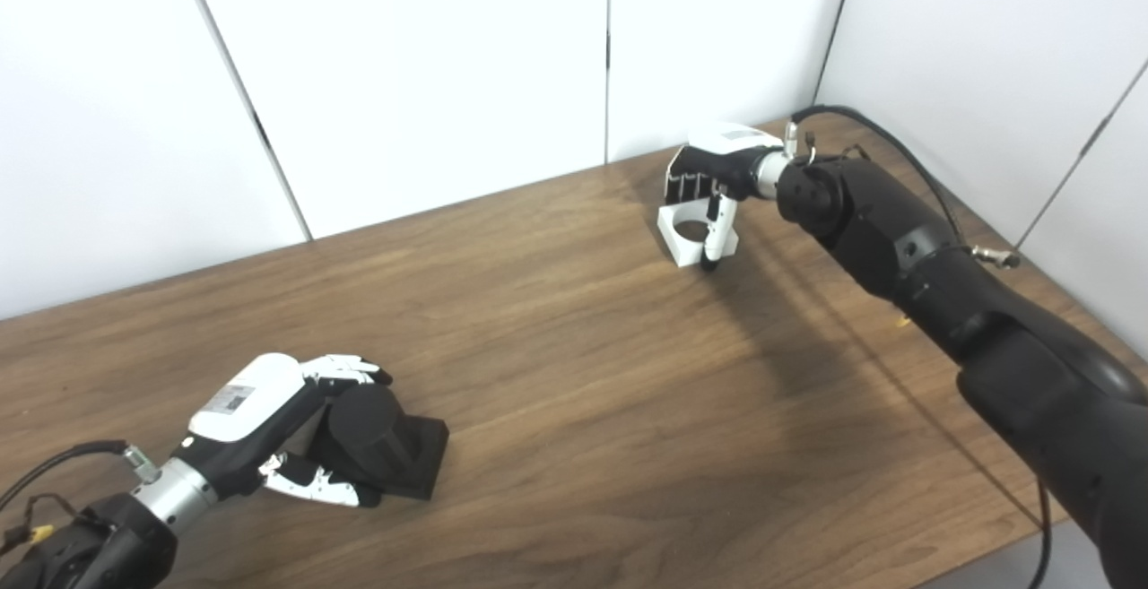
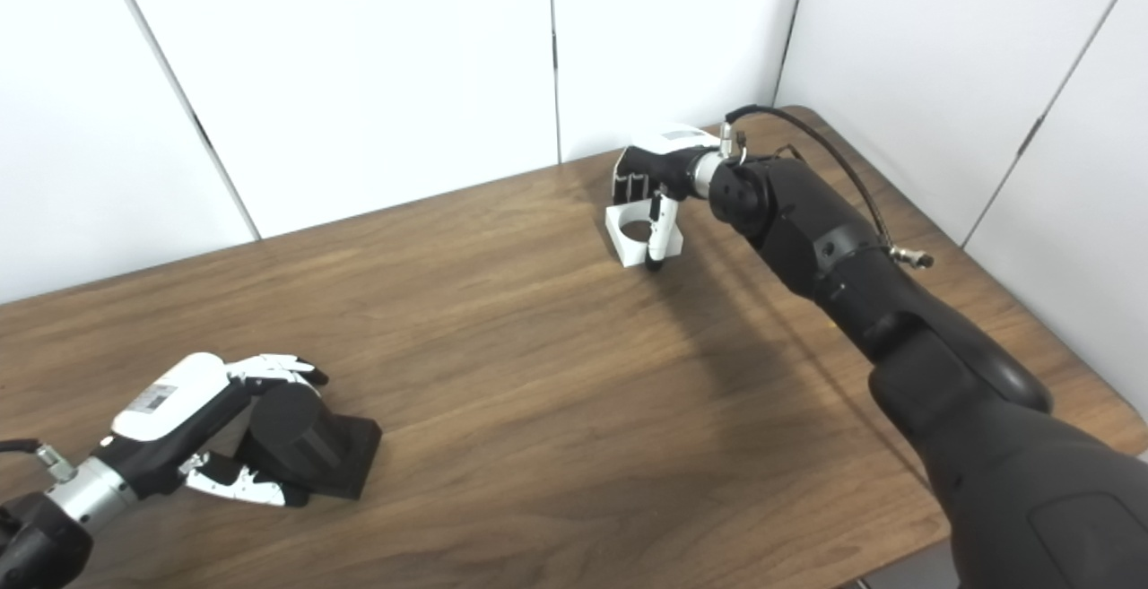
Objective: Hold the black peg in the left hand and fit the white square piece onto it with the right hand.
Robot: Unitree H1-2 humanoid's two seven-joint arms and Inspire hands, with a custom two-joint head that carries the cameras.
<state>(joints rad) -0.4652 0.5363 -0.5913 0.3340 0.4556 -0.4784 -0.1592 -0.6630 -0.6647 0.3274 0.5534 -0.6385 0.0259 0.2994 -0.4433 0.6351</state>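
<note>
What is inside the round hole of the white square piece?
The white square piece shows a dark, seemingly empty hole; no peg is in it. The right hand covers its far edge, one finger crossing its front. The black peg lies far away.

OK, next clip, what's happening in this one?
A humanoid robot is working at a wooden table with both hands. Its left hand is wrapped around the black peg, which stands upright near the front left. Far across the table, the right hand has its fingers closing around the white square piece, which rests on the table. The two parts are far apart; nothing is fitted yet.
</note>
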